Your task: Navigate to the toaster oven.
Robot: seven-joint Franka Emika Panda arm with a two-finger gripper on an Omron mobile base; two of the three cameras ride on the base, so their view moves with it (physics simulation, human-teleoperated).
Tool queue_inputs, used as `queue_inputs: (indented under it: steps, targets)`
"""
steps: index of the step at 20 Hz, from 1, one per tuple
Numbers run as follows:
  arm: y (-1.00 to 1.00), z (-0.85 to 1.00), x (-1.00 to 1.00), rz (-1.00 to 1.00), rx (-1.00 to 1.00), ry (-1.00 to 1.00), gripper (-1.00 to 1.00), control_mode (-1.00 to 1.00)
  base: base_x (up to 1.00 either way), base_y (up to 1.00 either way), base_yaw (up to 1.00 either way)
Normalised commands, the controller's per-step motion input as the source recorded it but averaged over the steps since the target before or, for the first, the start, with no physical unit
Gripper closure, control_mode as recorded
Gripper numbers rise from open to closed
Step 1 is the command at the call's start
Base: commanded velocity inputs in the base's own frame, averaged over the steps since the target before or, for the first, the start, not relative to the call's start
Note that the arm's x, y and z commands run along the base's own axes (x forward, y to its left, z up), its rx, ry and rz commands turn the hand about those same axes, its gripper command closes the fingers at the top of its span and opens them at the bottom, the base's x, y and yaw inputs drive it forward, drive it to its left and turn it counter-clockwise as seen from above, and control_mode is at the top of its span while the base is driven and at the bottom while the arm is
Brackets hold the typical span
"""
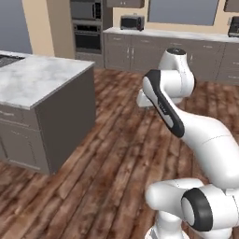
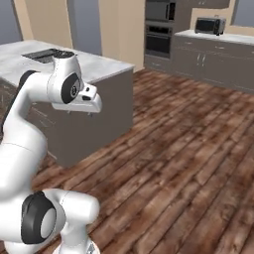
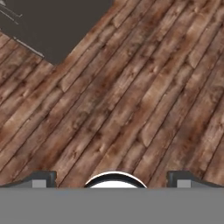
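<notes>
The toaster oven (image 1: 132,22) is a silver-grey box with a dark glass door. It stands far ahead on the back counter (image 1: 186,35), just right of the tall oven column, and it sits at the upper right of the right base view (image 2: 210,25). My gripper (image 3: 112,178) hangs over bare wood floor in the middle of the room, far short of that counter. It is open, its two fingertips (image 3: 43,177) set wide apart with nothing between them. The arm is folded close above the base, the hand (image 2: 92,101) pointing down.
A marble-topped island (image 1: 37,79) with dark grey sides stands close on the left, a cooktop (image 2: 44,54) set into it. The built-in wall oven (image 1: 87,35) fills the column left of the counter. Open wood floor (image 1: 116,140) runs from the base to the grey cabinets (image 1: 140,53).
</notes>
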Motion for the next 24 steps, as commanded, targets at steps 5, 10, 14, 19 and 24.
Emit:
queue_inputs:
  steps: [5, 10, 14, 19, 24]
  targets:
    - [0.0, 0.0, 0.0, 0.0, 0.0, 0.0, -1.0, 1.0, 1.0, 0.0, -0.26]
    - [0.0, 0.0, 0.0, 0.0, 0.0, 0.0, -1.0, 1.0, 1.0, 0.0, -0.06]
    - [0.0, 0.0, 0.0, 0.0, 0.0, 0.0, -1.0, 1.0, 1.0, 0.0, 0.0]
    - [0.0, 0.0, 0.0, 0.0, 0.0, 0.0, -1.0, 1.0, 1.0, 0.0, 0.0]
    - [0.0, 0.0, 0.0, 0.0, 0.0, 0.0, -1.0, 1.0, 1.0, -0.02, 0.0]
